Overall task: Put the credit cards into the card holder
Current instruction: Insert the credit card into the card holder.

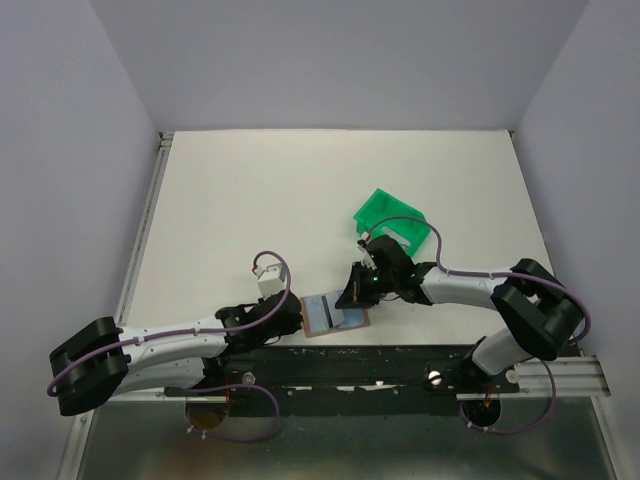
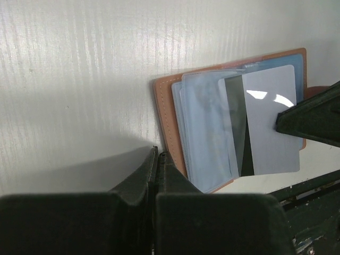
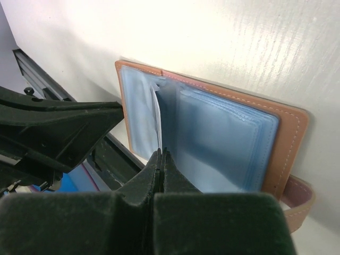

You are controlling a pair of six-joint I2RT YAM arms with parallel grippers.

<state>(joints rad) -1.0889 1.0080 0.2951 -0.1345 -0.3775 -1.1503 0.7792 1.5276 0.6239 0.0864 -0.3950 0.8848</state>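
Bracing looks to be the job of the left hand [image 2: 158,155]: its fingers are pressed together with nothing between them, and their tips sit low on the worktop [image 1: 300,200], just beside the left leather edge of the card holder [image 2: 164,106]. Whether they actually touch that edge is hard to tell. Set there, they would likely stop the holder sliding away when something is pushed in from the other side.

The holder lies open and flat near the front edge of the worktop, between the two arms, its tan cover underneath and a fan of clear bluish sleeves [image 2: 204,138] spread on top. Over the right part of those sleeves a pale grey credit card [image 2: 271,127] is held tilted, one long edge down towards a pocket. It does not yet look seated. The right hand [image 3: 161,155] pinches this card by its outer edge, fingers closed tight on it, probably so that the free edge can lead into a sleeve mouth.

The limp, overlapping sleeves are the main obstacle, since the card could ride over them rather than into one. A snap tab [image 3: 297,204] sticks out at the holder's side. The green bin [image 1: 393,222] stands behind the right hand, close to its wrist but away from the holder. Whether the sleeves already carry other cards cannot be told.
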